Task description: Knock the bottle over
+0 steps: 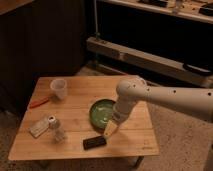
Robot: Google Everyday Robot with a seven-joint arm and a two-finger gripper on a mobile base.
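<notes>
— What sits on the plank-topped wooden table (75,102)?

— A clear plastic cup (58,88) stands at the back left. A round green bowl (101,111) lies mid-table. What either one holds cannot be told.

— And the bottle?

— The bottle (56,129), clear with a pale cap, appears upright near the front left edge, just beside a flat pale packet (39,127).

— The arm?

— A smooth white arm (165,97) reaches in from the right. Its gripper (110,130) hangs at the bowl's front rim, near a dark flat block (94,143) and well apart from the bottle. Released or clenched: cannot tell.
</notes>
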